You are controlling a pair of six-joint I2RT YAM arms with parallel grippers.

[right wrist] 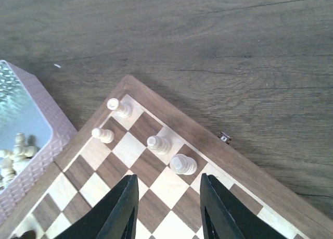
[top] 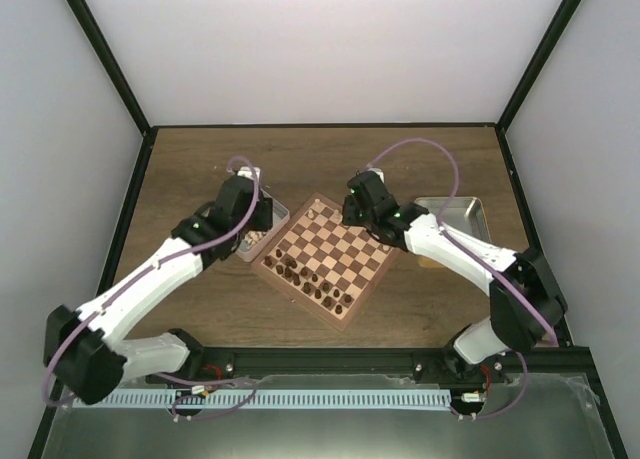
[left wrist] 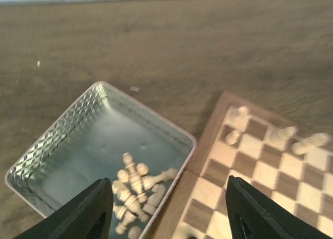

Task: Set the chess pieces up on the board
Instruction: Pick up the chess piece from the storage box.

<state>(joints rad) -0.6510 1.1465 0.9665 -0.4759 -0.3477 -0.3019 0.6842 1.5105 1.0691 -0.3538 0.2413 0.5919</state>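
Note:
The board (top: 372, 241) lies turned like a diamond at the table's middle. Several beige chess pieces (right wrist: 183, 164) stand at its far corner, and more lie heaped in the left silver tray (left wrist: 62, 140). That heap (left wrist: 136, 189) shows in the left wrist view. My left gripper (left wrist: 169, 213) is open and empty, hovering over the tray's edge next to the board (left wrist: 260, 171). My right gripper (right wrist: 169, 208) is open and empty above the board's far corner (right wrist: 171, 111), just short of the standing pieces. In the top view both grippers, left (top: 262, 217) and right (top: 350, 211), flank that corner.
Dark brown pieces (top: 300, 274) stand along the board's near-left side. A second silver tray (top: 455, 217) sits at the right of the table. The left tray's corner (right wrist: 31, 124) shows beside the board in the right wrist view. Black frame posts edge the table.

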